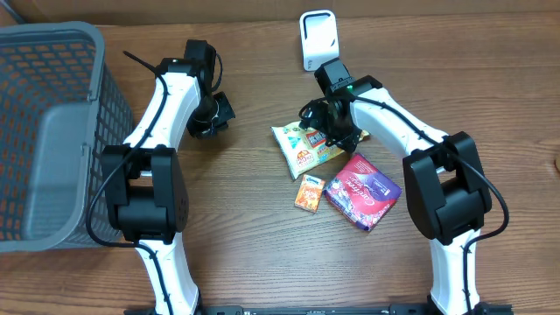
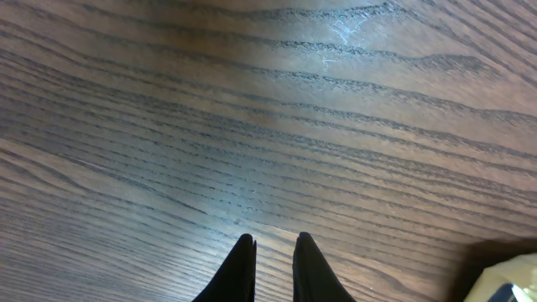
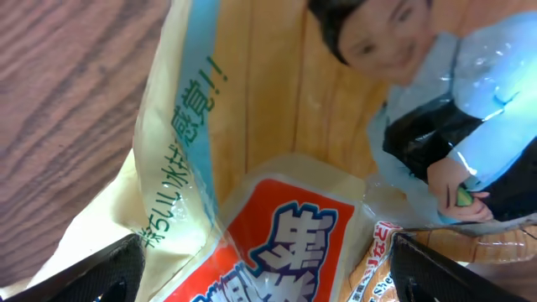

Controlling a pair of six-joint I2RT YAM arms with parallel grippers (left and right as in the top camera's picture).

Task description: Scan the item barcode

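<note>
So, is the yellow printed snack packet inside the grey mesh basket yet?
No, the yellow printed snack packet lies on the wooden table beneath the right gripper, well apart from the grey mesh basket.

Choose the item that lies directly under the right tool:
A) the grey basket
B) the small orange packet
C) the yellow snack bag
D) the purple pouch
C: in the overhead view the right tool hovers over the yellow snack bag, and the right wrist view is filled with that bag's print.
</note>
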